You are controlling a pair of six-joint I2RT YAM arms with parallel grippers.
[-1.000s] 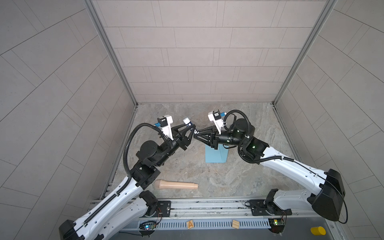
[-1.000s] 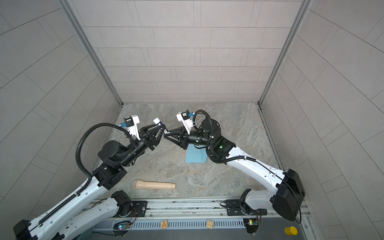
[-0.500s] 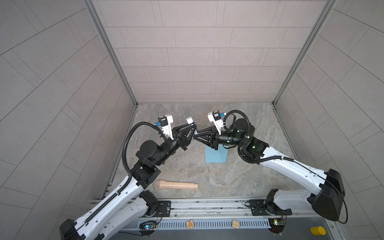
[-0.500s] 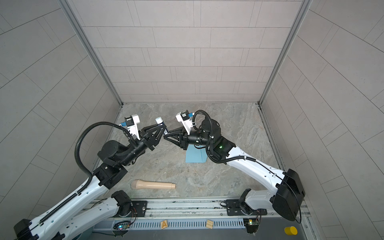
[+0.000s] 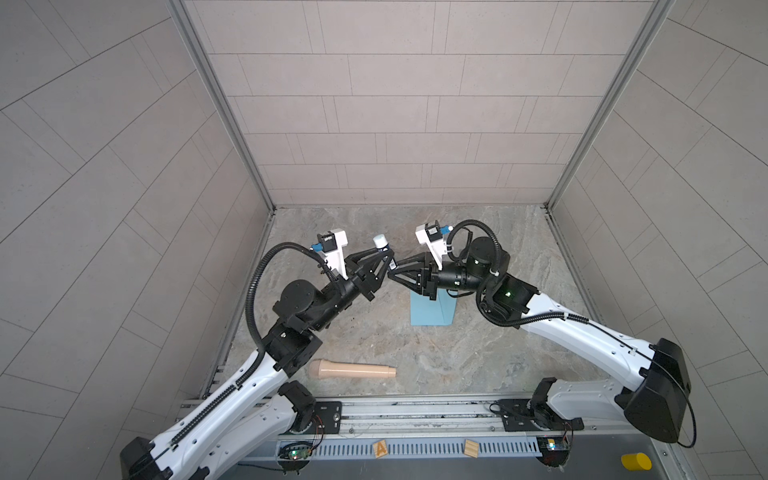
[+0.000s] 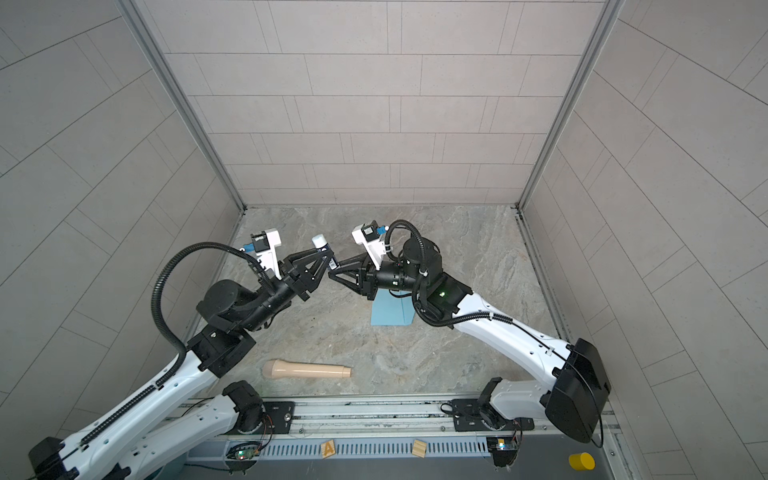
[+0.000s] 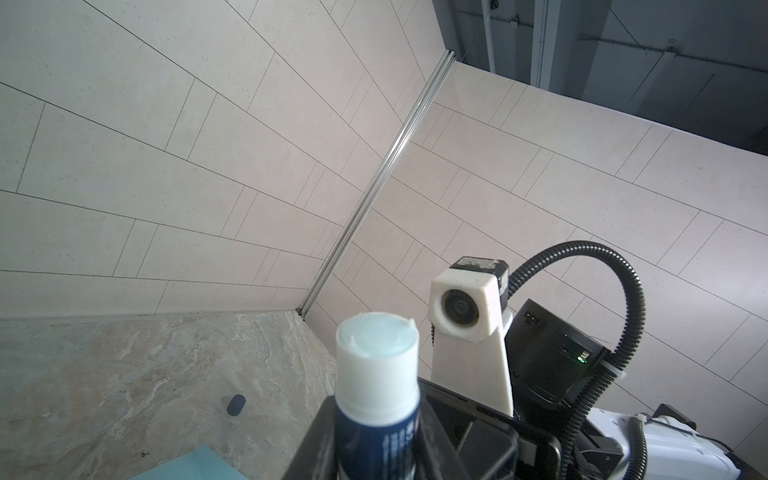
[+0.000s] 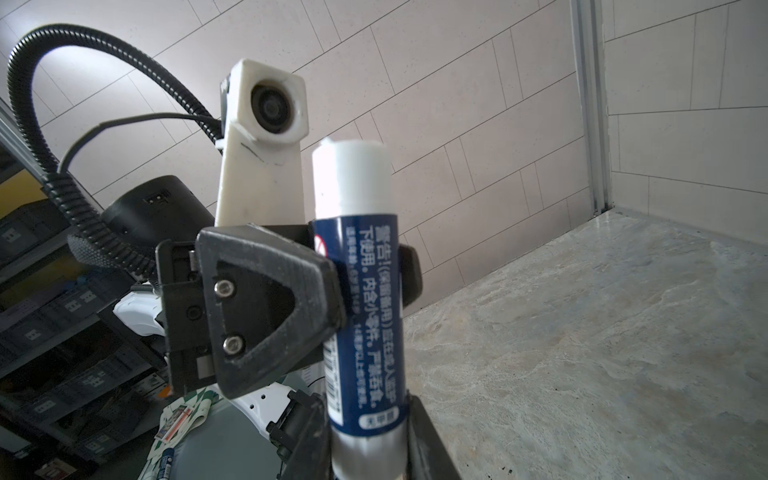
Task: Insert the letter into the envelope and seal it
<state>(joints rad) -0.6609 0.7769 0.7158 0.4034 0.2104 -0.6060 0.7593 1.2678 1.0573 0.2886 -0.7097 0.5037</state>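
Over table [image 5: 498,353], a slight turn: left gripper [image 5: 388,258] clamps upright glue stick [image 5: 380,241]; right gripper [image 5: 393,272] state unclear; envelope [image 5: 428,316] flat, axis hidden.

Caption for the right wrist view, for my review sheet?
Left gripper clamps an upright blue glue stick over the marble tabletop, its wrist camera behind.

Left pincer [image 5: 384,259] clamped, tip-to-tip with right pincer [image 5: 392,270], midair.

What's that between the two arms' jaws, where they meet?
A glue stick, dark blue with its white end up, clamped in the jaws of the left gripper. Both top views and the right wrist view show it.
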